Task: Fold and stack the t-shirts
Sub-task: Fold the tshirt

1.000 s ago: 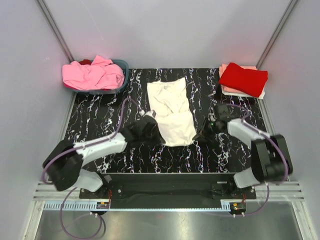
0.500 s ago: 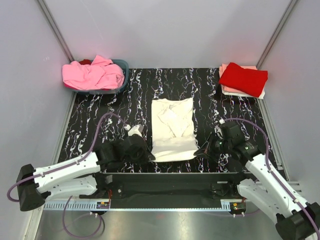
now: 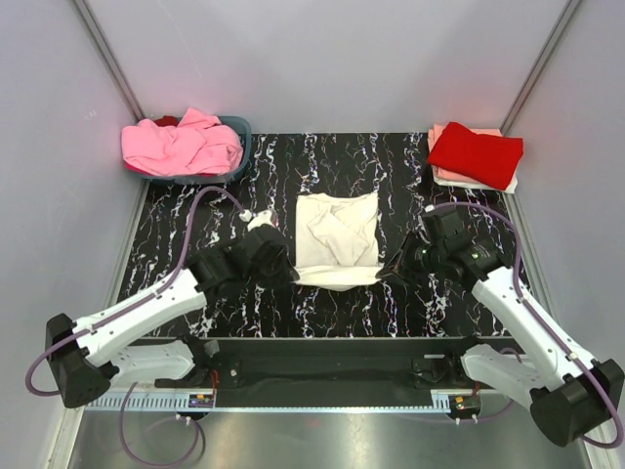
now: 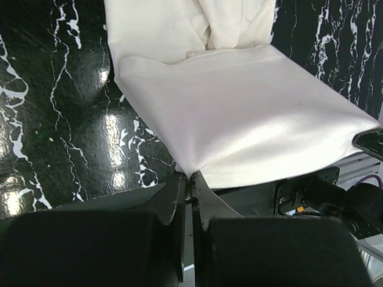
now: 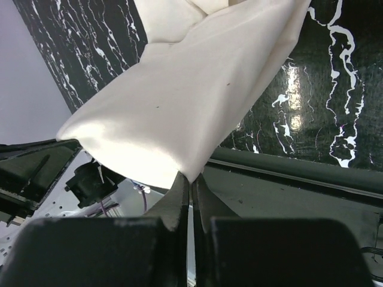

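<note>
Currently left gripper [image 4: 190,178] and right gripper [image 5: 192,178] each pinch a near hem corner; white t-shirt [image 3: 337,239] extends lengthwise away.

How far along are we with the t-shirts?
Done: a folded stack, red on top, sits far right. In hand: left gripper and right gripper pinch the white t-shirt's near corners, mid-fold. To do: pink shirts heaped in the basket, far left.
</note>
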Available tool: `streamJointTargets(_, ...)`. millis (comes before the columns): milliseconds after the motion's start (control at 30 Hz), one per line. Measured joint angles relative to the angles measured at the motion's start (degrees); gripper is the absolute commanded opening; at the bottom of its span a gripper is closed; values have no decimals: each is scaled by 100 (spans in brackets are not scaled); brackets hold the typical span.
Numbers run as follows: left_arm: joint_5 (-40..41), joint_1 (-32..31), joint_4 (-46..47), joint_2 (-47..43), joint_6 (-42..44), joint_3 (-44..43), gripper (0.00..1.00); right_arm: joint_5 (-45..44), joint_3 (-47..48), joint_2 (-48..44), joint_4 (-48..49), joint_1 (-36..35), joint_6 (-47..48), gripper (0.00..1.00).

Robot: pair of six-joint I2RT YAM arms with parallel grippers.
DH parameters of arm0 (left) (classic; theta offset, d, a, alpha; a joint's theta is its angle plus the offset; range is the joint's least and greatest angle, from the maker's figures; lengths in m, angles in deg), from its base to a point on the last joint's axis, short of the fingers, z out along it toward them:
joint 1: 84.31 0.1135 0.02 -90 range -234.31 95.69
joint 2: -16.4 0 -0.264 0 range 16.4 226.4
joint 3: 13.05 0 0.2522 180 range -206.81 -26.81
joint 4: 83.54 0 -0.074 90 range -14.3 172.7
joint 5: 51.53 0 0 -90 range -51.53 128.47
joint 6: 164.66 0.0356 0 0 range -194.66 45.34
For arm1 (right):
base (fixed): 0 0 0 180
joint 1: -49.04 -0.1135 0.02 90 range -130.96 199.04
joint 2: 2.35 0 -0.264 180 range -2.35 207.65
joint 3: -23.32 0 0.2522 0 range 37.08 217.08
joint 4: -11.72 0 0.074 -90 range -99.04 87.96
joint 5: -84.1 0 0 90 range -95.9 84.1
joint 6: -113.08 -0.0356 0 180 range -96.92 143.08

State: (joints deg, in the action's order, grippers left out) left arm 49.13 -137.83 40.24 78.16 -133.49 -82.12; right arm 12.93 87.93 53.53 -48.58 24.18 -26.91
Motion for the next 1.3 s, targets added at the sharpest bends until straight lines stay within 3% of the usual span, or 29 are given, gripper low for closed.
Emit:
streamJointTargets(400, -599, 1084, -142, 1130, 863, -1088, 7, -363, 922, 1174, -11, 59, 271, 0)
streamJointTargets(600, -1137, 1790, -203, 2518, 1451, -2387, 11, -310, 1788, 2302, 85, 756, 531, 1)
streamJointTargets(633, -1259, 1932, -254, 2927, 1539, -2780, 21, -306, 2009, 2605, 168, 916, 584, 21)
streamJointTargets(700, -1394, 2267, -188, 3814, 1711, -3665, 51, -326, 2614, 3364, 323, 1165, 658, 72)
streamJointTargets(733, -1425, 2402, -151, 4199, 1775, -4030, 57, -310, 3032, 3818, 422, 1266, 752, 99)
streamJointTargets(900, -1703, 3244, -74, 6675, 1733, -6295, 62, -76, 6529, 6848, 730, 1545, 1414, 100)
streamJointTargets(967, -1794, 3456, -22, 7138, 1659, -6413, 66, 28, 7239, 7541, 826, 1576, 1631, 100)
streamJointTargets(1033, -1803, 3650, 9, 7158, 1613, -5888, 68, 133, 6677, 7464, 909, 1572, 1729, 100)
streamJointTargets(1167, -1849, 3720, 439, 6297, 1635, -4299, 64, 160, 4487, 6339, 1386, 1528, 1777, 100)
streamJointTargets(1300, -1996, 3556, 901, 5368, 1821, -3724, 60, 42, 3373, 5209, 1543, 1510, 1818, 100)
